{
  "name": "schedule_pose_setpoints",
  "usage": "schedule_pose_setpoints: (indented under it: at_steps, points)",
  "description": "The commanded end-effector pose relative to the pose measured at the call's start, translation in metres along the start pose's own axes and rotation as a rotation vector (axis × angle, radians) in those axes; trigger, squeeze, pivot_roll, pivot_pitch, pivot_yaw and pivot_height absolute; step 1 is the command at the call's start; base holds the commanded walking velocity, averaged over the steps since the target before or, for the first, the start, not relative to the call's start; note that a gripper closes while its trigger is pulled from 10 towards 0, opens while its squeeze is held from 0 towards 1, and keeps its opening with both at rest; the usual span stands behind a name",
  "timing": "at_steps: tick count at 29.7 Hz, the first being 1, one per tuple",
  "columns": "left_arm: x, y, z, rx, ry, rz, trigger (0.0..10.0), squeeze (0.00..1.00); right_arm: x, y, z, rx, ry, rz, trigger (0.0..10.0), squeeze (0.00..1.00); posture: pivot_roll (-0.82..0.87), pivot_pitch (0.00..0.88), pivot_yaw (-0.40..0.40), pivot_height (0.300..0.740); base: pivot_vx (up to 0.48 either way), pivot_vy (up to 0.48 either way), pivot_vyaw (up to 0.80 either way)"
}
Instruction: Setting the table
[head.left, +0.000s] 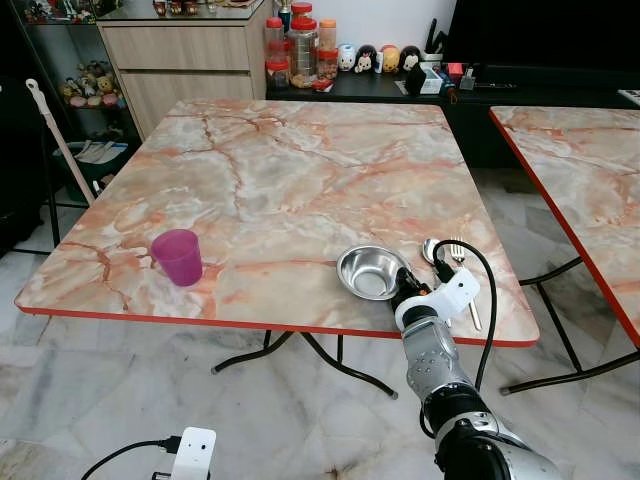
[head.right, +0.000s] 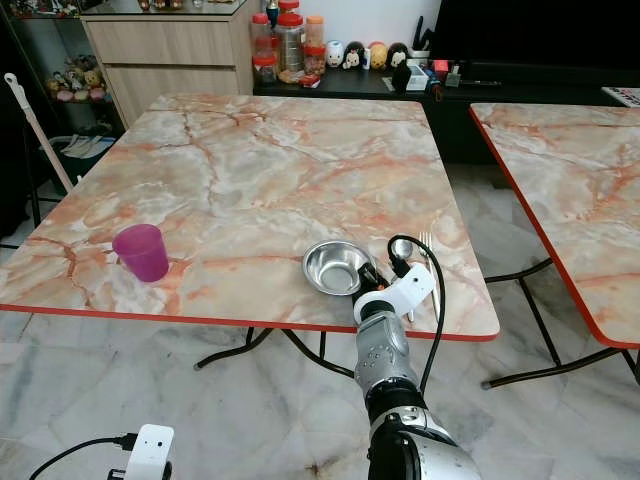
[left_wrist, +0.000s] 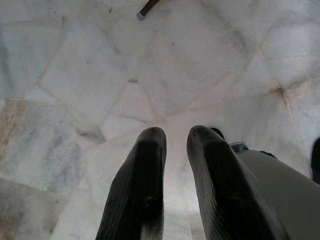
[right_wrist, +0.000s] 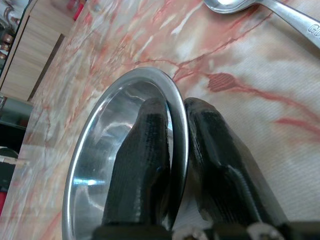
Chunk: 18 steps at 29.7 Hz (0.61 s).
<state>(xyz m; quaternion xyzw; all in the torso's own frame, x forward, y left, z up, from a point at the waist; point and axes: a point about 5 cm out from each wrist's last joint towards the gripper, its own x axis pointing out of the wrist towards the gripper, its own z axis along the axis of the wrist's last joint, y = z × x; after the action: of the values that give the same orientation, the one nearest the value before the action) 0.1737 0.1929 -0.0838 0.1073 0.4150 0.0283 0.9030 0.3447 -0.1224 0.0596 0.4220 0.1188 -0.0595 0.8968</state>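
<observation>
A shiny steel bowl (head.left: 370, 271) sits upright on the marble-patterned table (head.left: 270, 170), close to its near edge and toward my right side. My right gripper (right_wrist: 175, 125) is clamped on the bowl's rim, one black finger inside the bowl and the other outside against the wall. Just beyond the bowl on its right lie a spoon (head.left: 431, 250) and a fork (head.left: 462, 270), side by side on the tabletop. A purple cup (head.left: 178, 256) stands upright well apart to the left, near the same edge. My left gripper (left_wrist: 175, 150) hangs over the pale stone floor (left_wrist: 175, 75), its fingers nearly together and holding nothing
</observation>
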Motion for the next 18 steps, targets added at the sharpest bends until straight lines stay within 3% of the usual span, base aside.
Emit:
schedule_pose_setpoints:
  at_steps: [1,2,3,4,10,18]
  points:
    - [0.0,0.002,0.0,0.001,0.009,0.001,10.0,0.0,0.002,0.007,-0.001,0.012,0.008,0.004,9.4,0.0,0.07,0.0,0.007,0.74,0.0,0.0,0.0]
    - [0.0,0.002,0.0,0.002,0.009,0.0,10.0,0.0,0.002,0.007,0.0,0.015,0.003,0.006,2.4,0.0,0.07,0.0,0.007,0.74,0.0,0.0,0.0]
    - [0.0,0.002,0.0,0.002,0.009,0.0,10.0,0.0,0.002,0.007,0.0,0.015,0.003,0.006,2.4,0.0,0.07,0.0,0.007,0.74,0.0,0.0,0.0]
    - [0.0,0.002,0.0,0.003,0.009,-0.001,10.0,0.0,0.002,0.007,0.0,0.015,0.0,0.009,0.0,0.0,0.07,0.0,0.007,0.74,0.0,0.0,0.0]
    - [0.0,0.002,0.0,0.008,0.01,-0.002,10.0,0.0,0.002,0.009,0.0,0.015,0.0,0.025,0.0,0.0,0.07,0.0,0.009,0.74,0.0,0.0,0.0]
    - [0.0,0.002,-0.001,0.016,0.014,0.002,10.0,0.0,0.002,0.027,-0.005,0.067,-0.003,0.147,0.0,0.0,0.07,0.0,0.007,0.74,0.0,0.0,0.0]
